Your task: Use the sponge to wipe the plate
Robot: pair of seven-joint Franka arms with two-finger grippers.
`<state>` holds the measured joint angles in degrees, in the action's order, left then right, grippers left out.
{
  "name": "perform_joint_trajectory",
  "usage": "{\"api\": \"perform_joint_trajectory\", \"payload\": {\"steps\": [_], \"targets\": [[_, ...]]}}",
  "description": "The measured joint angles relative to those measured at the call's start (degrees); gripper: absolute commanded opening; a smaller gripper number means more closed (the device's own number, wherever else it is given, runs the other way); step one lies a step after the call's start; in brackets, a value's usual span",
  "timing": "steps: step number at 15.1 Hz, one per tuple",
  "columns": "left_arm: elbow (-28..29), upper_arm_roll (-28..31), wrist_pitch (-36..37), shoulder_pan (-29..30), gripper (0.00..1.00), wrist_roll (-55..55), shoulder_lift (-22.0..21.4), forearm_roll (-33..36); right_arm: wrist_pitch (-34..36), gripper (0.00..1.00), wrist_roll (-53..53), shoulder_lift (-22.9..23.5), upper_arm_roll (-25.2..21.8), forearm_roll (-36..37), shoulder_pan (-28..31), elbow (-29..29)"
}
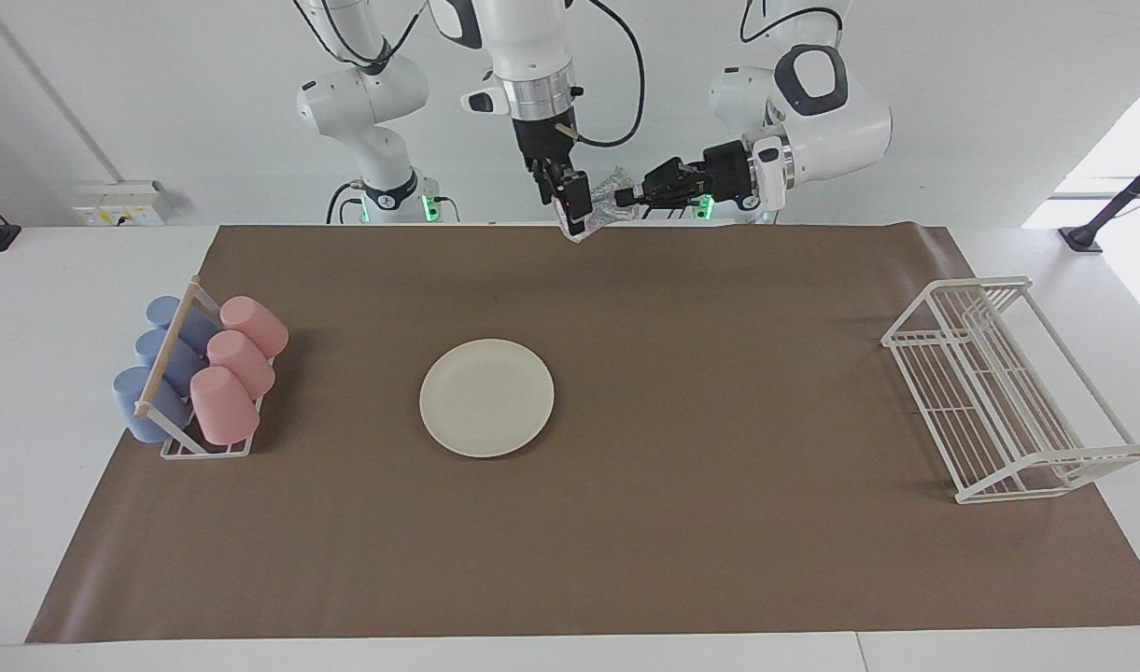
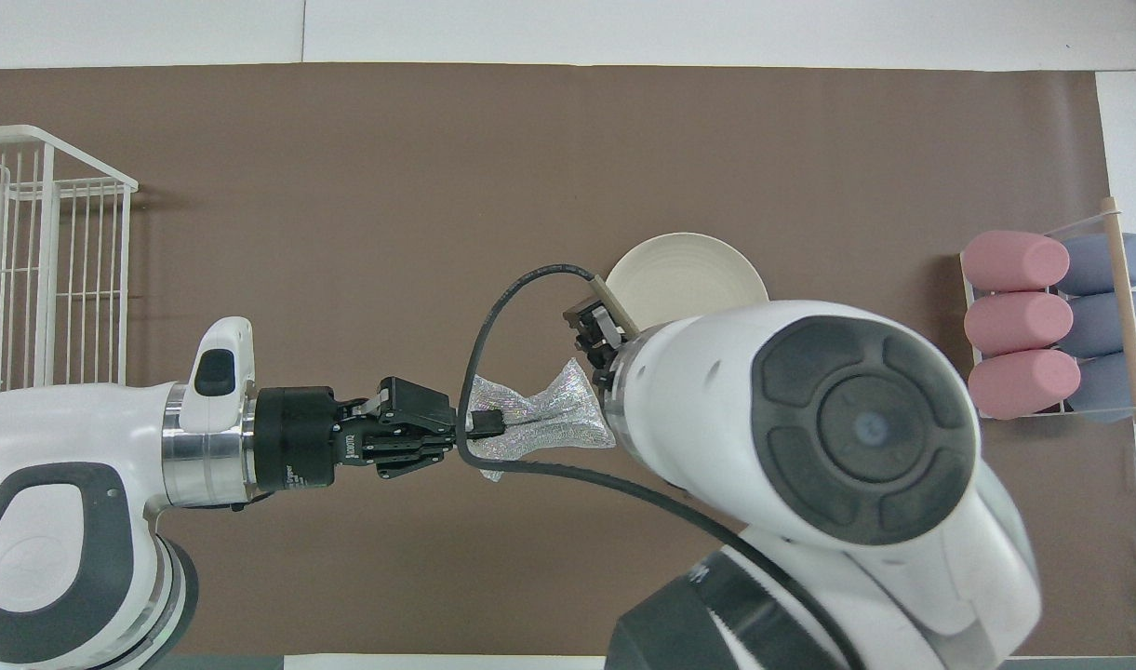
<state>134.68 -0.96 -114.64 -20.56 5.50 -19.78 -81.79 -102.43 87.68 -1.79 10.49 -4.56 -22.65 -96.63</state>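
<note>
Only one set of fingers pinches the sponge point(image 2: 540, 419) now: the left gripper point(image 2: 482, 430) grips one end, the right gripper point(image 1: 579, 210) is opening at the other, in the air over the surface's edge nearest the robots. The sponge's long axis runs between the 2 grippers, along that edge. If either arm pulls away before the other lets go, the mesh could tear or slip free. The plate point(image 1: 486, 398) lies mid-surface, untouched.

The only lettering in view is a small white brand mark printed sideways on the black body of the left gripper point(image 2: 489, 426), at the lower left of the overhead frame. It is too small to read for certain
</note>
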Motion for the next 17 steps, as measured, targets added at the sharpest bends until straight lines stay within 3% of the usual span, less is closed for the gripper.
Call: {"api": "perform_joint_trajectory", "payload": {"steps": [4, 8, 13, 17], "targets": [[0.2, 0.3, -2.0, 0.2, 0.00, 0.9, 0.3, 2.2, 7.4, 1.00, -28.3, -2.2, -0.7, 0.1, 10.6, -0.1], [0.3, -0.1, -3.2, 0.1, 0.00, 6.3, 0.6, 14.6, 10.8, 1.00, -55.3, -3.0, -1.1, 0.1, 21.9, -0.2], [-0.6, -0.7, -4.0, 0.1, 0.00, 16.6, 1.6, 32.5, 10.8, 1.00, -75.1, -3.0, -1.1, 0.1, 30.1, -0.7], [-8.3, -0.7, 1.7, 0.3, 0.00, 24.5, 5.6, 48.8, 10.8, 1.00, -86.4, -2.9, -1.1, 0.1, 34.0, -0.8]]}}
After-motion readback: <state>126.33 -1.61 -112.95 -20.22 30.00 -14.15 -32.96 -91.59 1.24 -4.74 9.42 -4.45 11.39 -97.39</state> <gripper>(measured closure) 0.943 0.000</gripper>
